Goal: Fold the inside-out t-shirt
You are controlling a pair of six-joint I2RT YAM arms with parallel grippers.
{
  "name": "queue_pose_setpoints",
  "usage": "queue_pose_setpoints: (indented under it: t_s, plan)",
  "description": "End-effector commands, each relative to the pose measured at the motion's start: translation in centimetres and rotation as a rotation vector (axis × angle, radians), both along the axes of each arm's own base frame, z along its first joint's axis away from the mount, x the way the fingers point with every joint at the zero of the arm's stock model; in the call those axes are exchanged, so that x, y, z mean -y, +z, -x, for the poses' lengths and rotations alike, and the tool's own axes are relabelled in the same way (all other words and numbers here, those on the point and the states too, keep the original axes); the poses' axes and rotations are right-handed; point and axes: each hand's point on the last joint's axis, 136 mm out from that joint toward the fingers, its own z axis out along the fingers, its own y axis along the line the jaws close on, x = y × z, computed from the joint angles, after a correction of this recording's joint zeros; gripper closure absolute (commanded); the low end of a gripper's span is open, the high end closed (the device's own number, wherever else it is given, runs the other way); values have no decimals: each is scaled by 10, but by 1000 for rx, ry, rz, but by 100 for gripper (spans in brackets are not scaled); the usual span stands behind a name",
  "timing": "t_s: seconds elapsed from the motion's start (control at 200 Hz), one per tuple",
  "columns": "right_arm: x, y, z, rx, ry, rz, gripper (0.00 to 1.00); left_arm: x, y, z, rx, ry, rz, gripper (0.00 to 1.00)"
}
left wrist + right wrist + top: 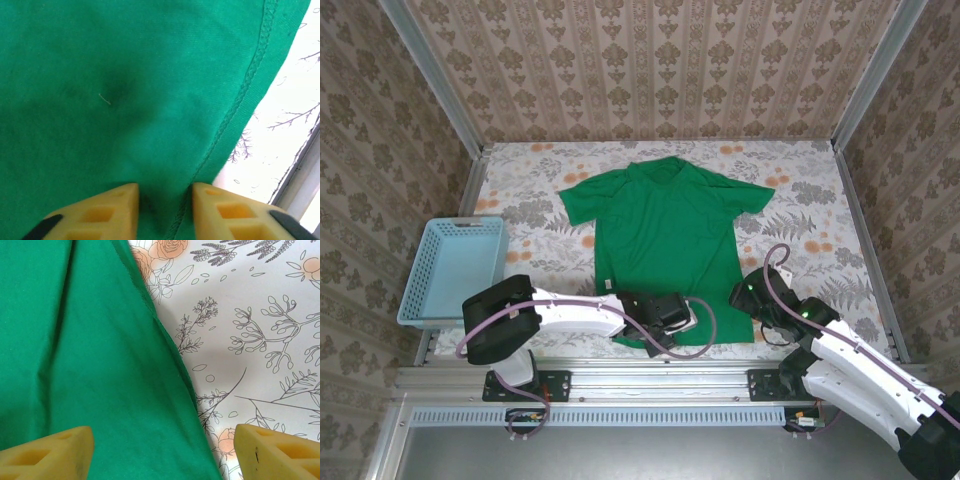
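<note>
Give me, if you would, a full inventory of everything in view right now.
t-shirt: one, bright green, spread flat mid-table, collar toward the far wall.
basket: one, light blue, empty, at the table's left edge.
table: one, white floral cover, under both.
left end effector: one, yellow fingers, either side of the t-shirt's near hem.
right end effector: one, yellow fingers, open wide over the t-shirt's right side edge.
</note>
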Motion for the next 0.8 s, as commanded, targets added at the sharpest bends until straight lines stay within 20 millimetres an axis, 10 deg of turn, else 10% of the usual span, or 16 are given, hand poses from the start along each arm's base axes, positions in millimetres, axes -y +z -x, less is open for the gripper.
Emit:
queue_pose_setpoints:
  t_s: [0.0,0.795]
  plan:
    - [-1,-5,3,-10,15,-1,24,6,10,1,2,-4,10,74]
    - [-9,-11,4,-40,49,-36,24,13,37,-2,14,16,98,98]
